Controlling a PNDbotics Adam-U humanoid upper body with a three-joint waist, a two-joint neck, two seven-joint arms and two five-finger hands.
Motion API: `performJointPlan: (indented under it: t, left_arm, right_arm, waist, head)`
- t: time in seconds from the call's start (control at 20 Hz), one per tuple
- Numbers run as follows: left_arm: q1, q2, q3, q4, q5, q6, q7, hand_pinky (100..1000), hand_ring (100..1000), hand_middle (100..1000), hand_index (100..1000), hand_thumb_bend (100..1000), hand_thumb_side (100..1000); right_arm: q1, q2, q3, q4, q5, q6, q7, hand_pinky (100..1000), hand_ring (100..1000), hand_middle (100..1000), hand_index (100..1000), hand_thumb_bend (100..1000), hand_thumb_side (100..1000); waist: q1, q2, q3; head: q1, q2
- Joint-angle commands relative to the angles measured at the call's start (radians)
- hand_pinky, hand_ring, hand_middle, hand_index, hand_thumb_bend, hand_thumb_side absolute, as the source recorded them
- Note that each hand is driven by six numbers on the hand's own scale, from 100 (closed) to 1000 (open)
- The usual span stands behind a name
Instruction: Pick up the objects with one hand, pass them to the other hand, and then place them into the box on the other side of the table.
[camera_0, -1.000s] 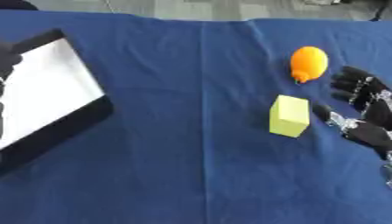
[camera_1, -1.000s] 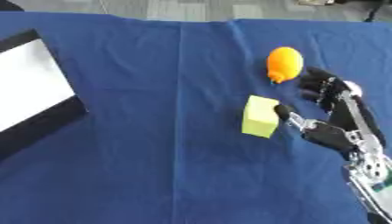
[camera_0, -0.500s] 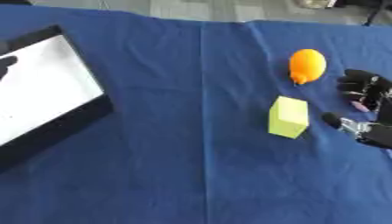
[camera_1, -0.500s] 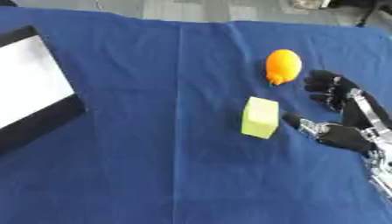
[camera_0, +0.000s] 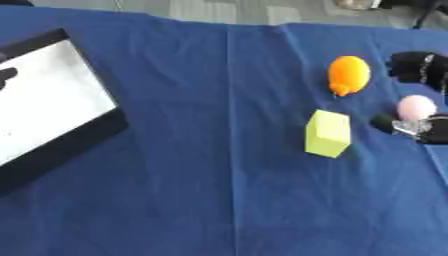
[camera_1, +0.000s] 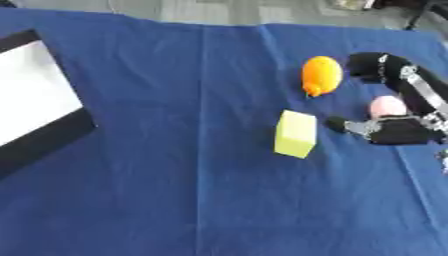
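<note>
The task looks to be at its very start, as far as these views tell: the box (camera_0: 52, 145) at the left edge of the table (camera_1: 175, 200) shows only its bare white floor inside a black rim, apart from a dark fingertip of the left hand in front of it near its far side, and nothing has been passed from hand to hand. Three things lie on the blue cloth toward the right edge. An orange fruit (camera_1: 320, 75) sits farthest back, a yellow-green block (camera_1: 296, 133) lies nearer the middle, and a small pink ball (camera_1: 387, 106) rests closest to the right edge. The right hand (camera_1: 398, 107) comes in from that edge and is, as seen here, spread around the pink ball, with dark fingers (camera_1: 372, 64) arched past its far side and the thumb reaching along its near side, pointing toward the block. The ball shows in the gap between them, and I cannot tell whether anything touches it; the hand does not appear to have closed on it. In these views the fruit shows just beside the fingers, and the block shows near the thumb tip, apart from it. The left hand shows only as a dark fingertip at the left edge of the left eye view. All three things remain to be picked up, handed over and placed.
</note>
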Motion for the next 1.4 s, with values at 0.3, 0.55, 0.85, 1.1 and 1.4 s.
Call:
performJointPlan:
  t: [0.3,0.55,0.85,1.1,1.4]
  left_arm:
    - [-0.007,0.030,0.000,-0.033,-0.002,0.007,-0.003,1000,778,762,830,183,929]
    - [-0.007,0.030,0.000,-0.040,-0.001,0.010,-0.003,1000,778,762,829,182,928]
    - [-0.001,0.036,0.003,-0.043,-0.001,0.012,0.001,1000,778,762,827,181,926]
    - [0.006,0.044,0.005,-0.044,0.001,0.013,0.005,1000,779,762,827,180,929]
    - [0.005,0.047,0.005,-0.046,0.002,0.015,0.005,1000,779,762,827,179,927]
  right_arm:
    - [-0.135,-0.227,0.019,-0.015,-0.020,0.067,0.117,877,844,831,868,664,326]
    - [-0.183,-0.263,0.060,-0.015,0.042,0.071,0.191,889,852,846,879,681,337]
    - [-0.225,-0.254,0.110,-0.015,0.108,0.059,0.279,887,845,834,859,686,345]
    - [-0.237,-0.243,0.131,-0.015,0.145,0.059,0.357,887,838,826,846,687,351]
    - [-0.257,-0.218,0.149,-0.015,0.166,0.079,0.449,877,827,813,831,686,350]
  waist:
    - [0.014,-0.007,0.018]
    - [0.016,-0.005,0.030]
    - [0.013,-0.010,0.036]
    - [0.009,-0.012,0.038]
    - [0.009,-0.014,0.039]
  head:
    - [-0.014,0.002]
    - [-0.021,0.002]
    - [-0.022,0.006]
    - [-0.026,0.006]
    - [-0.025,0.006]
